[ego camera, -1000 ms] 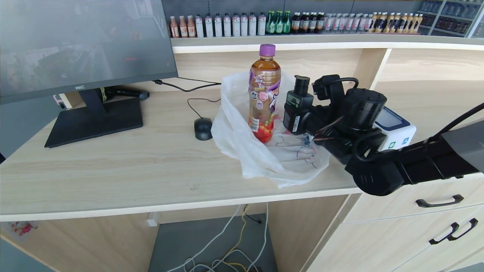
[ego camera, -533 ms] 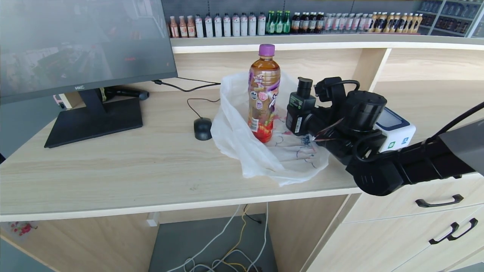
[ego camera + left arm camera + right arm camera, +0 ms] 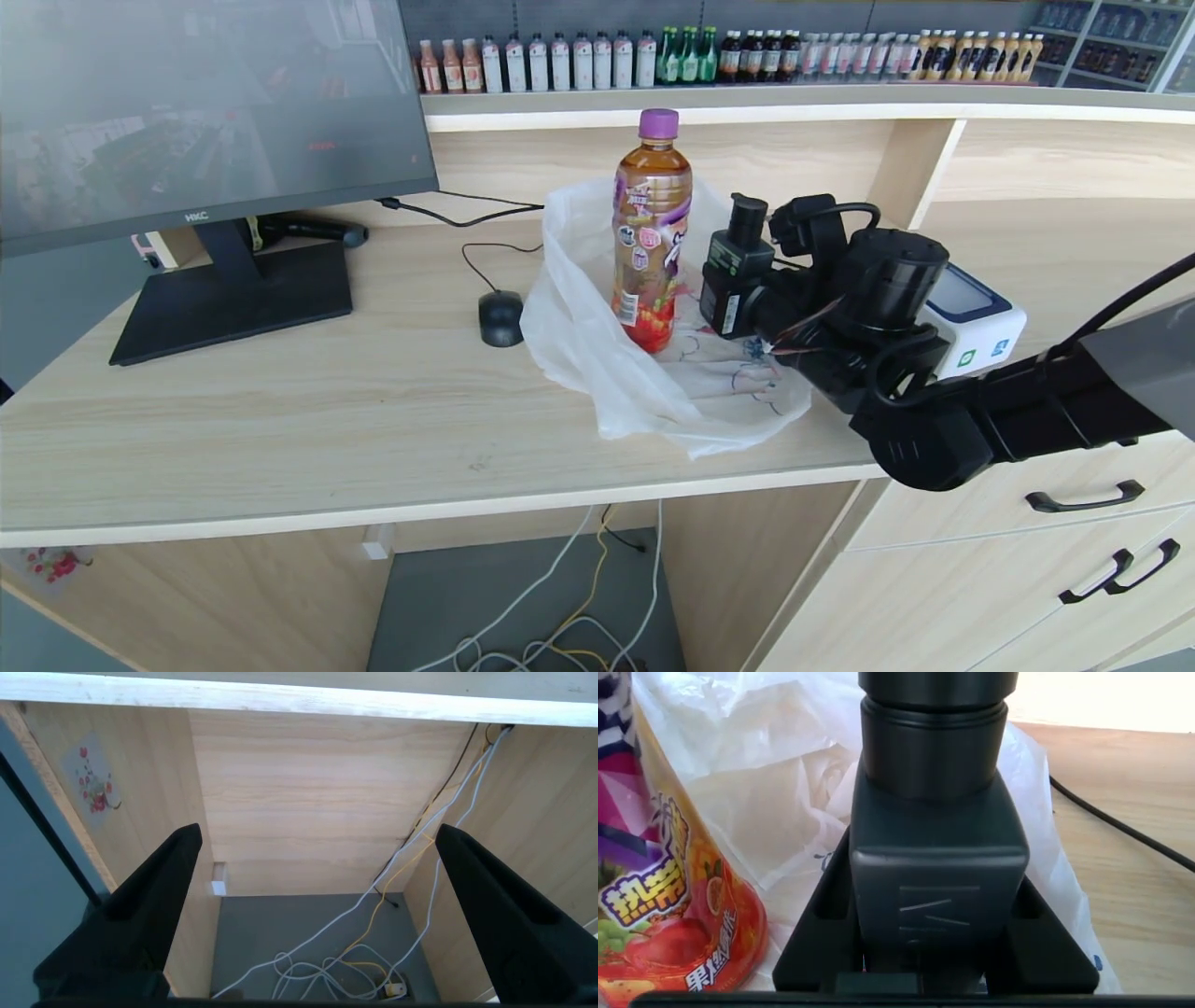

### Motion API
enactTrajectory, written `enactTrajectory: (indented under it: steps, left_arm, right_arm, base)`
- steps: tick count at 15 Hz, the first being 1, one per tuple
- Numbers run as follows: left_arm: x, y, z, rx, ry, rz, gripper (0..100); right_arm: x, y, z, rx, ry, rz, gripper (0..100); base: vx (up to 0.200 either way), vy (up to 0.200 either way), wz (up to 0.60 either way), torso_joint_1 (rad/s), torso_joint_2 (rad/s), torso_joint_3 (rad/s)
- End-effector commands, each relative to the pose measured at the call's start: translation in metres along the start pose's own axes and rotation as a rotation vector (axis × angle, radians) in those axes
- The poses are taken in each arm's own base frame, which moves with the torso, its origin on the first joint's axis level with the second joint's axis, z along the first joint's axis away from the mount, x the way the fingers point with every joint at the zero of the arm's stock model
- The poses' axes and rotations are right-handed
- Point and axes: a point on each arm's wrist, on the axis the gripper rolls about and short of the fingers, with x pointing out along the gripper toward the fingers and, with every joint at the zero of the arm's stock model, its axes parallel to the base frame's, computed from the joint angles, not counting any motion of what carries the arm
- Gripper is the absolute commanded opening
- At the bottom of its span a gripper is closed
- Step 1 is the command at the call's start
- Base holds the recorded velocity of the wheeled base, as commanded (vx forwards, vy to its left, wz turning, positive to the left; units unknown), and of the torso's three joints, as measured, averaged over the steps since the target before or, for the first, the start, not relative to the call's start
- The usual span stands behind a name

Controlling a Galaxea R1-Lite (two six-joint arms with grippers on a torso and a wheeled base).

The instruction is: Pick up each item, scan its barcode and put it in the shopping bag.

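**Dark bottle held over the bag, grip mostly hidden**

From the head camera I can't see the right claw [image 3: 750, 313] fingers themselves: the wrist and its cabling cover them. The right wrist camera has the bottle's squared body wedged in the claw's black frame, so I read it as pinching the dark bottle [image 3: 736, 266]. The bottle's base is cut off from sight. It is matte black plastic with a round cap and hangs upright just above the shopping bag [image 3: 597, 359], beside the tea bottle [image 3: 653, 233]. The bag is thin, crinkled, translucent white film, slumped open on the pale wood-grain tabletop [image 3: 327, 392]. The tea bottle stands upright on it, clear plastic with a purple cap and a glossy label. A white boxy scanner [image 3: 980, 327] is half hidden behind the arm. My left claw [image 3: 318, 859] hangs spread wide below the tabletop edge.
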Motion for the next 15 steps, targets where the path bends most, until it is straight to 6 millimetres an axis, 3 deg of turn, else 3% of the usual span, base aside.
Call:
enactTrajectory:
  steps: [1,11,12,15]
  left_arm:
    - [0.0000,0.0000,0.0000,0.000,-0.001,0.000,100]
    - [0.0000,0.0000,0.0000,0.000,-0.001,0.000,100]
    - [0.0000,0.0000,0.0000,0.000,-0.001,0.000,100]
    - [0.0000,0.0000,0.0000,0.000,-0.001,0.000,100]
  right_arm:
    - [-0.0012,0.0008,-0.0017,0.000,0.009,0.003,0]
    - [-0.0039,0.0005,-0.0040,-0.002,0.011,0.003,0]
    - [-0.0046,0.0004,-0.0035,0.000,0.011,0.003,100]
    - [-0.0044,-0.0003,-0.0031,0.003,0.009,0.000,100]
  base:
    - [0.000,0.000,0.00,0.000,0.00,0.000]
    - [0.000,0.000,0.00,0.000,0.00,0.000]
    - [0.000,0.000,0.00,0.000,0.00,0.000]
    - [0.000,0.000,0.00,0.000,0.00,0.000]
